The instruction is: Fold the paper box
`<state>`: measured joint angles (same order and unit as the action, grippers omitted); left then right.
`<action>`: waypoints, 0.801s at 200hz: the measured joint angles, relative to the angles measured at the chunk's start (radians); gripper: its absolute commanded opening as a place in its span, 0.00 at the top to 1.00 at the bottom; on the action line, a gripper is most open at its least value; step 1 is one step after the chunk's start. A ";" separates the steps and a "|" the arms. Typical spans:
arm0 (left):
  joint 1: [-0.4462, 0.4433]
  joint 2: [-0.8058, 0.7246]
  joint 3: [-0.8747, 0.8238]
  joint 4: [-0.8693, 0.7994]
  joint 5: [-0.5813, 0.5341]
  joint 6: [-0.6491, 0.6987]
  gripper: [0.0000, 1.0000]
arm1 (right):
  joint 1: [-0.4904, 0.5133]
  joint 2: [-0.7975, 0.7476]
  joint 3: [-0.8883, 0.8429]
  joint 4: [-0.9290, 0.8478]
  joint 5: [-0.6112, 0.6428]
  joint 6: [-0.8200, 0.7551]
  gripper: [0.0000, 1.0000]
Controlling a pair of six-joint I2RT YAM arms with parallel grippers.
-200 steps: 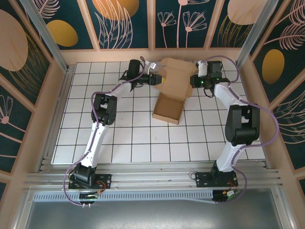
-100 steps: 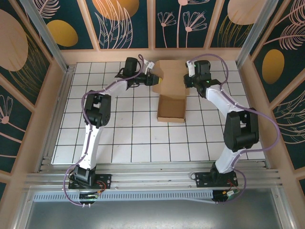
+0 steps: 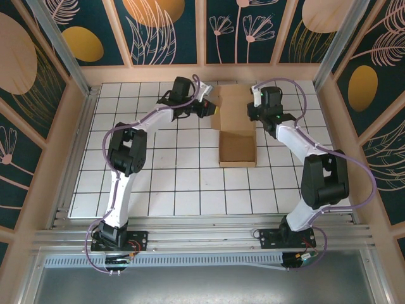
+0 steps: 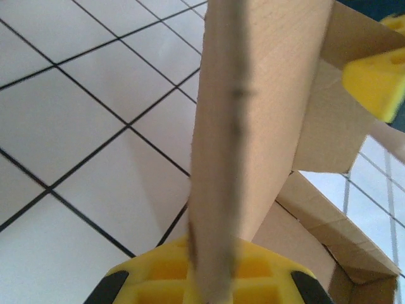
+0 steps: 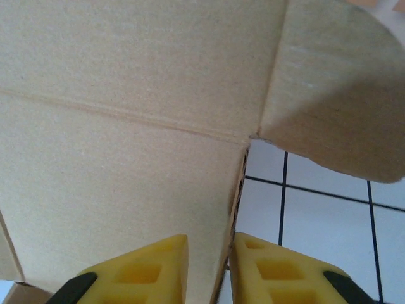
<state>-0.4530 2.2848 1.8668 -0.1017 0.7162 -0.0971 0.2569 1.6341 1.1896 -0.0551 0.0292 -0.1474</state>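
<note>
The paper box (image 3: 237, 149) is brown cardboard, a shallow open tray with its lid panel (image 3: 233, 104) stretching toward the far wall. My left gripper (image 3: 209, 109) is at the lid's left side. It is shut on a side flap (image 4: 253, 95) that stands edge-on between its yellow fingers (image 4: 158, 275). My right gripper (image 3: 255, 115) is at the lid's right edge. Its jaws straddle the cardboard edge (image 5: 237, 209), slightly open, with a gap beside the sheet. A rounded flap (image 5: 335, 107) hangs above the right gripper (image 5: 209, 259).
The box lies on a white gridded table (image 3: 158, 177), fenced by a low wooden rim (image 3: 82, 120) and patterned walls. Both arms reach to the far middle of the table. One right fingertip (image 4: 376, 82) shows beyond the flap in the left wrist view.
The box has swung from skewed to square with the grid and slid right. My left gripper has shut on the side flap. The right jaws have parted a little.
</note>
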 measured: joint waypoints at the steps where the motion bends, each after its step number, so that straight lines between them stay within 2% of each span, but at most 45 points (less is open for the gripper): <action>1: -0.001 -0.003 -0.003 0.000 -0.005 0.000 1.00 | 0.000 -0.002 -0.002 0.000 0.000 0.001 0.75; 21: -0.027 -0.067 -0.078 0.021 -0.116 -0.006 1.00 | 0.000 -0.047 -0.054 0.016 -0.021 0.045 0.77; 51: -0.060 -0.155 -0.220 0.138 -0.248 -0.023 1.00 | 0.018 -0.115 -0.147 0.083 -0.030 0.103 0.80; 99: -0.090 -0.214 -0.380 0.371 -0.433 -0.027 1.00 | 0.102 -0.160 -0.219 0.209 0.077 0.113 0.81; 160: -0.136 -0.359 -0.701 0.662 -0.519 -0.027 1.00 | 0.186 -0.192 -0.447 0.472 0.248 0.085 0.85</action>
<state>-0.5888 1.9263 1.1660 0.5606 0.1970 -0.1246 0.4427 1.4422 0.7429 0.4168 0.2768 -0.0624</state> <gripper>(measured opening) 0.045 0.152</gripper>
